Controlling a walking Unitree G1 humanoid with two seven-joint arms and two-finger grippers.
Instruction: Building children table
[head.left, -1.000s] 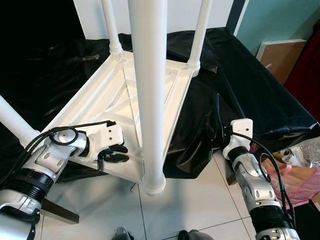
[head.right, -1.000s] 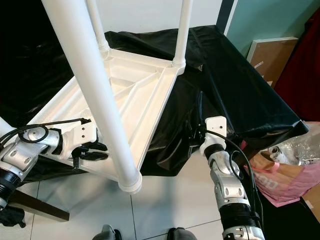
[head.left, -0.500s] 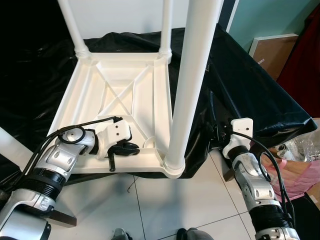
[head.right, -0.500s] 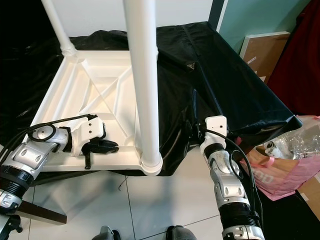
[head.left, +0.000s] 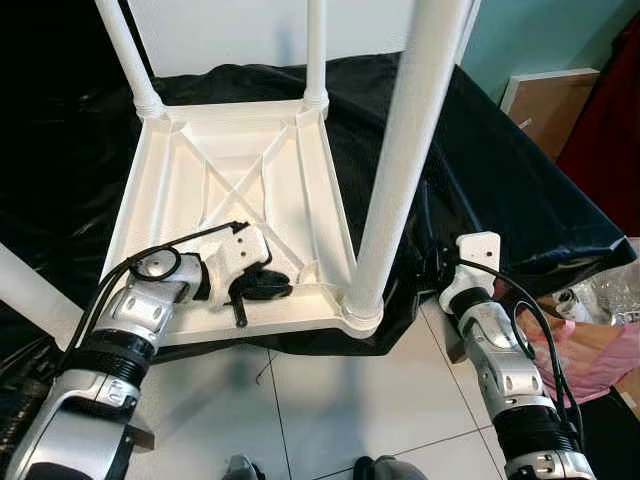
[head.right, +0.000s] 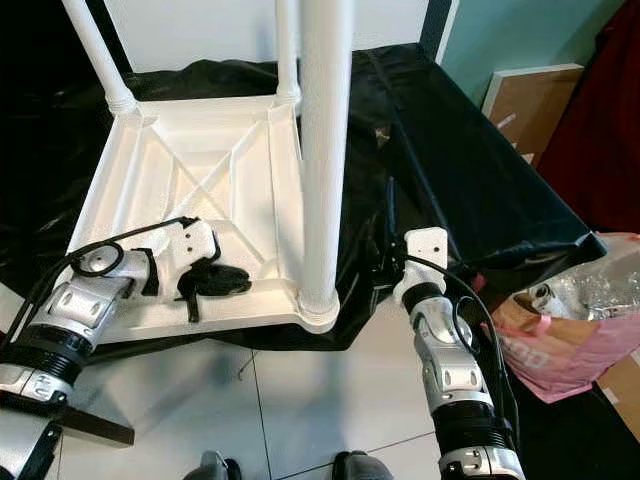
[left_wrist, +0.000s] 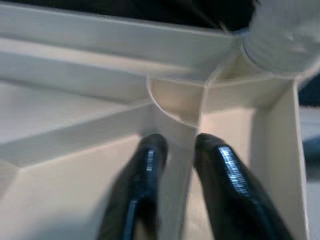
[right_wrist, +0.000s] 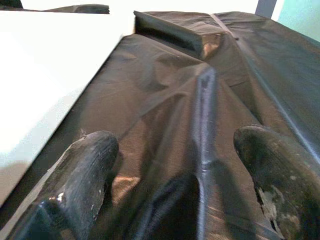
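Four legs: white round tubes rise from the corners of the upturned children's table (head.left: 235, 190); the nearest leg (head.left: 405, 160) stands tall in the foreground between the two arms and hides part of the black-draped surface behind it.
Table position: it lies top-down on the surface, its near edge close to the surface's front edge, underside facing up.
Table material: white moulded plastic, smooth, with a raised rim, crossed diagonal ribs and round sockets at the corners.
Left end effector (head.left: 262, 285): open over a thin rib of the table's underside near the front corner; in the left wrist view its fingers (left_wrist: 145, 175) straddle the rib without gripping it just short of a curved gusset and the leg socket.
Left cable: a black loop (head.left: 155, 262) runs over the silver wrist.
Right end effector (right_wrist: 185, 165): released, fingers spread wide, pointed at the cloth beside the table's right side, gripping nothing.
Surface: covered by a glossy black sheet (head.left: 500, 190), wrinkled and hanging over the front and right edges.
Right-side clutter: a pink bag (head.left: 590, 355) with crumpled clear plastic sits on the floor; a brown board (head.left: 550, 110) leans against a teal wall.
Floor: pale glossy tiles (head.left: 340, 400) with dark grout lines.
Back wall: white.
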